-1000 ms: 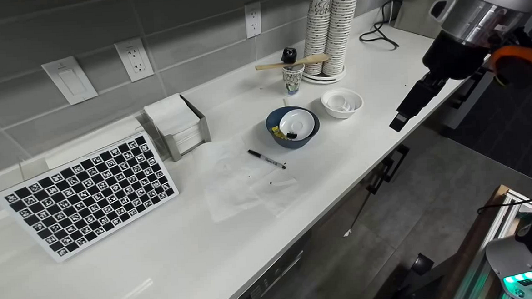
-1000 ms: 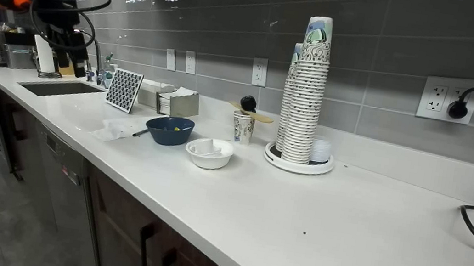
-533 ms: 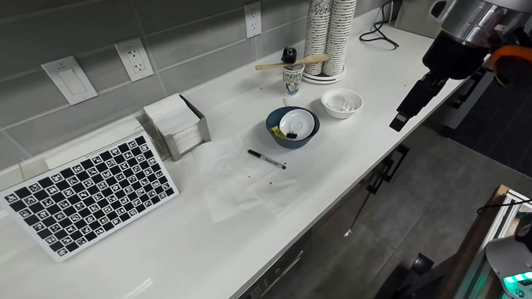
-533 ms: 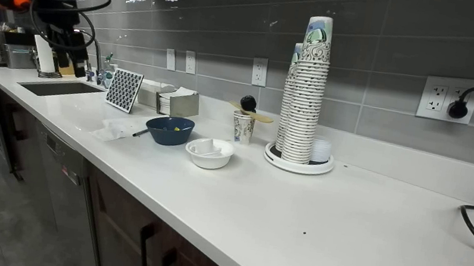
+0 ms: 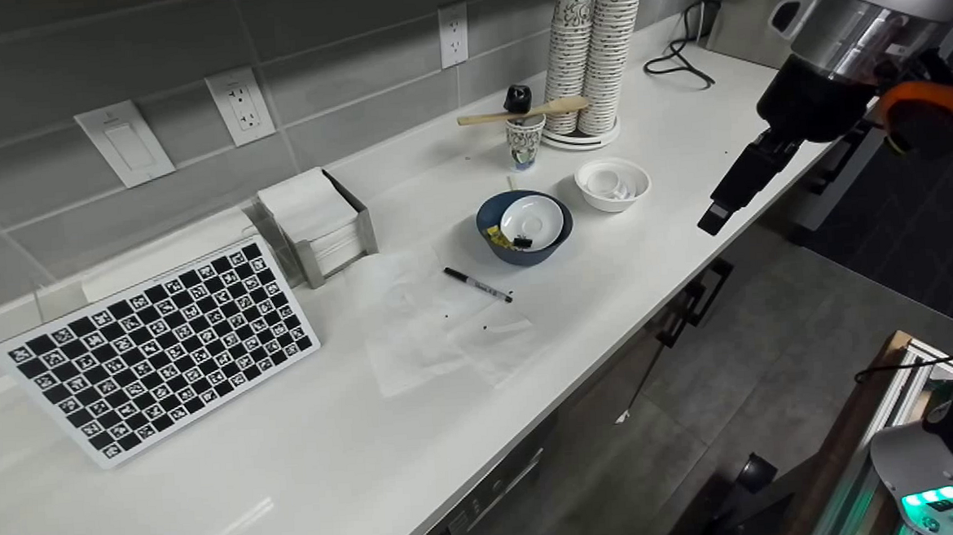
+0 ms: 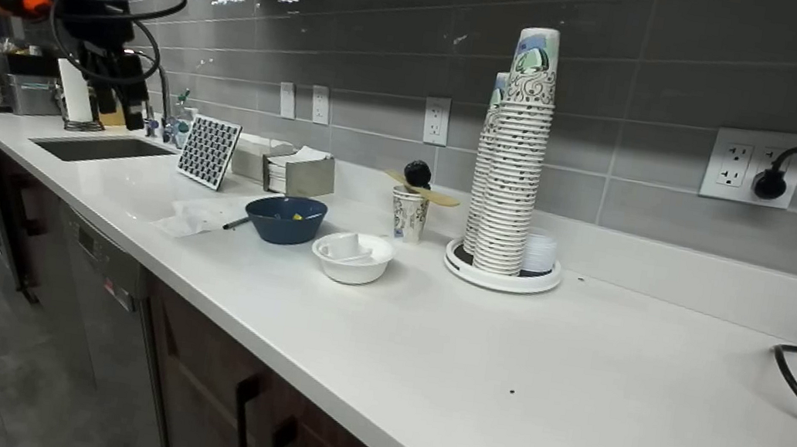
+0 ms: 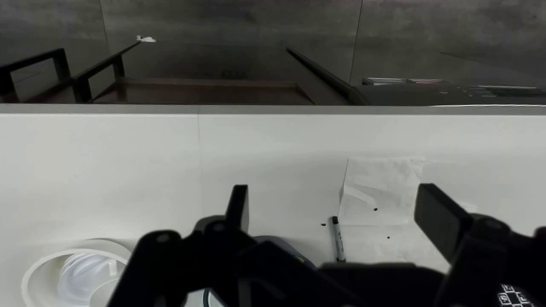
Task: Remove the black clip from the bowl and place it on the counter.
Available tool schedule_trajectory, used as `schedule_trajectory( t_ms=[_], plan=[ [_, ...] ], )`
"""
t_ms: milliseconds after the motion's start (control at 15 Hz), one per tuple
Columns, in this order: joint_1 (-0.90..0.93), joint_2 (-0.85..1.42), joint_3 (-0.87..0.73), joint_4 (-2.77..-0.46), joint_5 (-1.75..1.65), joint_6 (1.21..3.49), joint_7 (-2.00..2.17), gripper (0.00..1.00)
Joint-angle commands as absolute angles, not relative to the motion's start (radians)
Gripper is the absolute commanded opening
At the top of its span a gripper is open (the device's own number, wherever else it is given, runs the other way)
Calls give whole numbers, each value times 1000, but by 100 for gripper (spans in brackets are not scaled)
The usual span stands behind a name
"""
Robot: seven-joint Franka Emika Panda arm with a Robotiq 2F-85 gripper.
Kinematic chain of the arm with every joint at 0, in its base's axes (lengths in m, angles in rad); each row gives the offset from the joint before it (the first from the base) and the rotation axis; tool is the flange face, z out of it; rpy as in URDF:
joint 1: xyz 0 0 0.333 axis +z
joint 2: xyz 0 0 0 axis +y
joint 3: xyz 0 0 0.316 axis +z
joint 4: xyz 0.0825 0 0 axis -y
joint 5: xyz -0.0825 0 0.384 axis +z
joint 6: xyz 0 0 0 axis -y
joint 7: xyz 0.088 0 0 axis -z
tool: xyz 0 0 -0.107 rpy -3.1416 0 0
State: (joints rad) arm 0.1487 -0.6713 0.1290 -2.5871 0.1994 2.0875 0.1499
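Observation:
The black clip (image 5: 522, 242) lies inside the dark blue bowl (image 5: 525, 258), by the lower edge of a small white dish (image 5: 541, 218) and a yellow packet (image 5: 498, 236). In an exterior view the bowl (image 6: 281, 226) shows from the side and hides the clip. In the wrist view only part of the bowl (image 7: 277, 242) shows behind a finger; the clip is hidden there. The white counter (image 5: 348, 462) carries the bowl. My gripper (image 7: 332, 207) is open and empty. In an exterior view the gripper (image 5: 715, 217) hangs above the counter's front edge, apart from the bowl.
A white bowl (image 5: 616, 201) holding white pieces stands beside the blue bowl. A marker (image 5: 478, 285) and thin paper sheets (image 5: 431, 335) lie nearby. Behind are a cup with a wooden spoon (image 5: 525, 144), tall cup stacks (image 5: 571, 75) and a napkin holder (image 5: 328, 234). A checkered board (image 5: 163, 349) leans.

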Motion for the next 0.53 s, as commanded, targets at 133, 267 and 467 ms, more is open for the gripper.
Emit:
schedule_trajectory(
  t_ms=[133, 267, 467],
  plan=[
    [144, -671, 132, -2585, 201, 2084, 148, 100],
    [144, -671, 132, -2585, 201, 2084, 148, 100],
    [84, -643, 110, -2546, 104, 2088, 111, 100]
  ],
)
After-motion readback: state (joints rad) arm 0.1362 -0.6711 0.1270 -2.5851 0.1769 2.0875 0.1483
